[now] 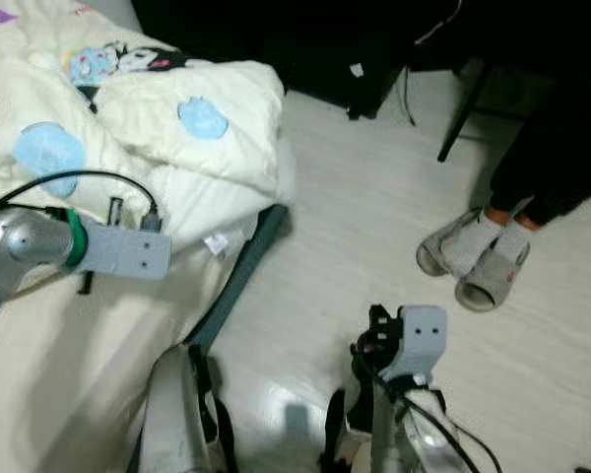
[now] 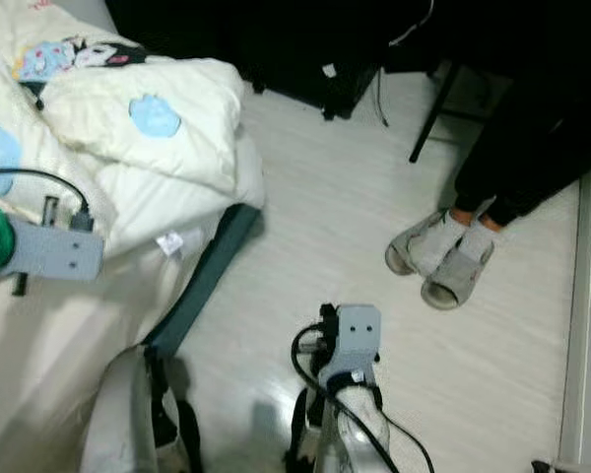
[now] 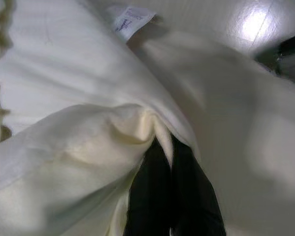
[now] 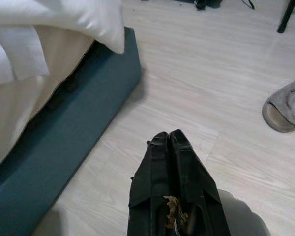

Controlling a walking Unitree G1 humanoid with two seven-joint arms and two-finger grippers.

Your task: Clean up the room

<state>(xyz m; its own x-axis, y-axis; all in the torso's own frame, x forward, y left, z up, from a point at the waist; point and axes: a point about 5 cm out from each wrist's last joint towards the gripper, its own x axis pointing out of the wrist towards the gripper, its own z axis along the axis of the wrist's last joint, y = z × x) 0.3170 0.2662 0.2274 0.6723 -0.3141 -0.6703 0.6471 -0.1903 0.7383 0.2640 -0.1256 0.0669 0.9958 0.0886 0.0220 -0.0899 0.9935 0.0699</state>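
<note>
The left gripper [image 3: 169,147] is clenched on a fold of the cream comforter [image 1: 177,168], at the bed's edge nearest the floor. The comforter lies bunched and rumpled across the bed [image 4: 69,128], one corner overhanging the teal base, with its white care label [image 3: 132,20] showing near the grasp. The right gripper [image 4: 169,140] hangs over the pale wood floor [image 1: 374,217], fingers pressed together, grasping nothing.

Judged progress: early. The bedding is not yet spread flat.

Count: one comforter, two grippers. A seated person's two feet in grey slippers [image 1: 473,261] rest on the floor, well apart from the bed.
</note>
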